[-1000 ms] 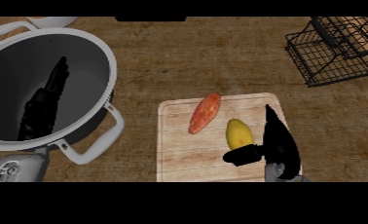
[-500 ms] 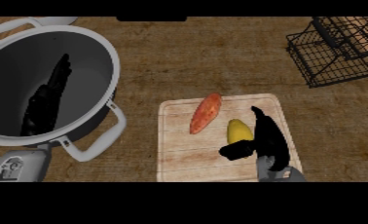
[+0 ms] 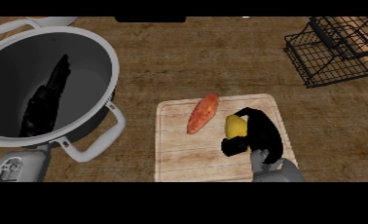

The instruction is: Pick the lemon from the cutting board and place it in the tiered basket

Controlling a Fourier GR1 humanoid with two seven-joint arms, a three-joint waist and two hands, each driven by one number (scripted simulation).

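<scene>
Lemon (image 3: 234,126): yellow, lying on the cutting board (image 3: 179,155) toward its right side, with the right hand wrapped against it.
Right hand (image 3: 260,131): black, coming up from the lower edge on a grey forearm; the fingers arch over the lemon's right side and top, and the thumb sits just below it, so the hand is curled round the fruit.
Cutting board: pale wood, lying flat on the brown wooden counter (image 3: 194,57), right of the pot.
Orange vegetable (image 3: 202,114): long and tapered, lying at a slant on the board just left of the lemon, close to it but apart.
Basket (image 3: 332,52): black wire, at the upper right corner of the head view, well apart from the board.
Pot (image 3: 101,57): big grey one with loop handles, filling the left side.
Left hand (image 3: 47,96): black, showing in front of the pot's dark inside, fingers straight and pointing up, holding nothing.
</scene>
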